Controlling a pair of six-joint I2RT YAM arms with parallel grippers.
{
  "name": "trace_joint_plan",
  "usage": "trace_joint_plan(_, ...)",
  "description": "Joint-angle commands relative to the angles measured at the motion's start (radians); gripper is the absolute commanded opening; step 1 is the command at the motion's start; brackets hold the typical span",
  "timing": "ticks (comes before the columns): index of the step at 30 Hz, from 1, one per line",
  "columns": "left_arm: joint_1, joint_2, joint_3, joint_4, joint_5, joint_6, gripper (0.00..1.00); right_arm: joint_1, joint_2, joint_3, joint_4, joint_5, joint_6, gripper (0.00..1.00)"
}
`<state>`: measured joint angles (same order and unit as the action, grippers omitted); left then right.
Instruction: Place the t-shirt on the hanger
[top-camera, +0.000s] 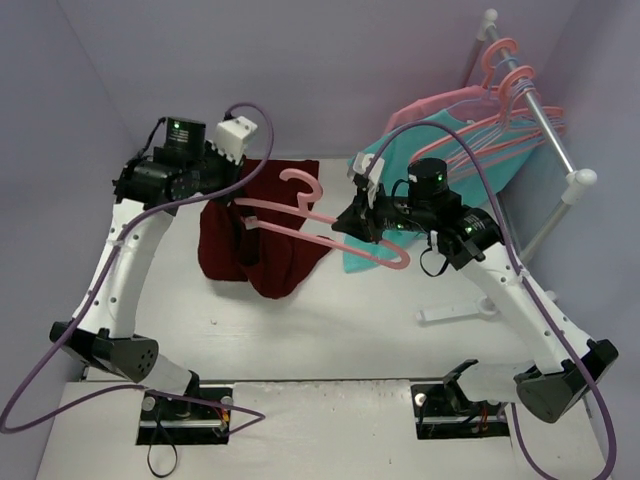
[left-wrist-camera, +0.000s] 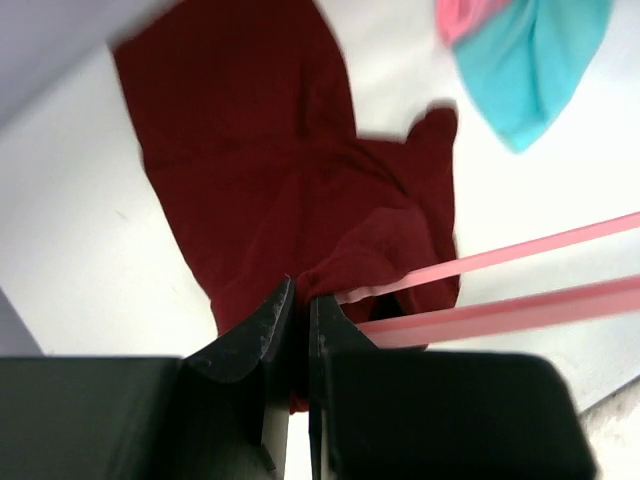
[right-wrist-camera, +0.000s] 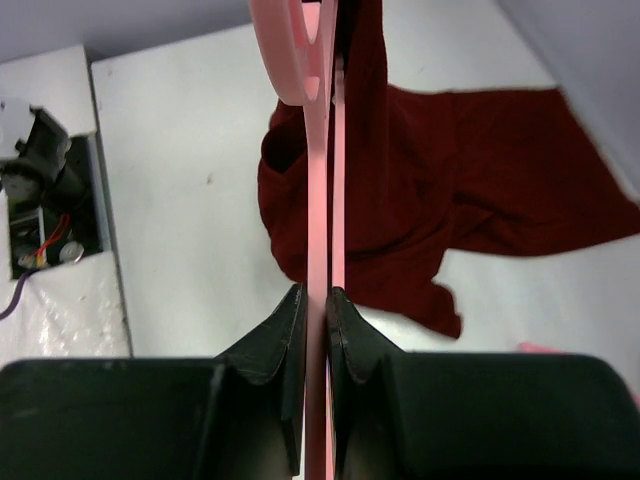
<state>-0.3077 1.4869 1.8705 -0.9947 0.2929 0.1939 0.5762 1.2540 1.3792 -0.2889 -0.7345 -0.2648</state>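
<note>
The maroon t-shirt (top-camera: 258, 240) lies partly on the table at the back left, with part of it lifted. My left gripper (top-camera: 243, 196) is shut on a fold of the t-shirt (left-wrist-camera: 270, 170), next to the hanger's left end (left-wrist-camera: 500, 310). The salmon-pink hanger (top-camera: 315, 228) is held in the air above the shirt, its hook toward the back. My right gripper (top-camera: 352, 222) is shut on the hanger's bars (right-wrist-camera: 318, 200). In the right wrist view the t-shirt (right-wrist-camera: 470, 190) spreads below the hanger.
A teal garment (top-camera: 455, 150) and a pink garment (top-camera: 440, 105) hang on pink hangers from a white rack (top-camera: 545, 120) at the back right. The rack's foot (top-camera: 455, 312) lies on the table to the right. Purple walls enclose the table.
</note>
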Motion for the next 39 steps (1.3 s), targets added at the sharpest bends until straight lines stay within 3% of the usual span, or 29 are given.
trace_joint_plan(1, -0.021, -0.019, 0.212, 0.054, 0.053, -0.024, 0.0, 0.005, 0.036, 0.151, 0.159, -0.001, 0.005, 0.0)
trace_joint_plan(5, -0.022, 0.003, 0.414, 0.056, 0.016, -0.056, 0.0, 0.008, 0.076, 0.268, 0.261, 0.011, 0.063, 0.0)
trace_joint_plan(11, -0.024, -0.004, 0.532, 0.062, -0.043, -0.071, 0.0, 0.011, 0.074, 0.264, 0.381, 0.076, 0.085, 0.0)
trace_joint_plan(20, -0.034, -0.067, 0.214, 0.062, 0.049, -0.037, 0.0, 0.119, 0.041, -0.042, 0.565, 0.027, 0.223, 0.0)
trace_joint_plan(28, -0.034, -0.11, 0.121, 0.06, 0.11, 0.015, 0.0, 0.126, 0.007, -0.077, 0.62, -0.001, 0.263, 0.0)
trace_joint_plan(32, -0.034, -0.068, 0.231, 0.06, 0.213, -0.014, 0.0, 0.113, 0.034, 0.015, 0.626, -0.028, 0.26, 0.0)
trace_joint_plan(36, -0.044, -0.006, 0.493, 0.063, 0.275, -0.06, 0.0, 0.066, 0.072, 0.211, 0.629, -0.07, 0.259, 0.0)
trace_joint_plan(39, -0.061, 0.011, 0.578, 0.1, 0.293, -0.101, 0.0, 0.037, 0.082, 0.328, 0.636, -0.101, 0.265, 0.0)
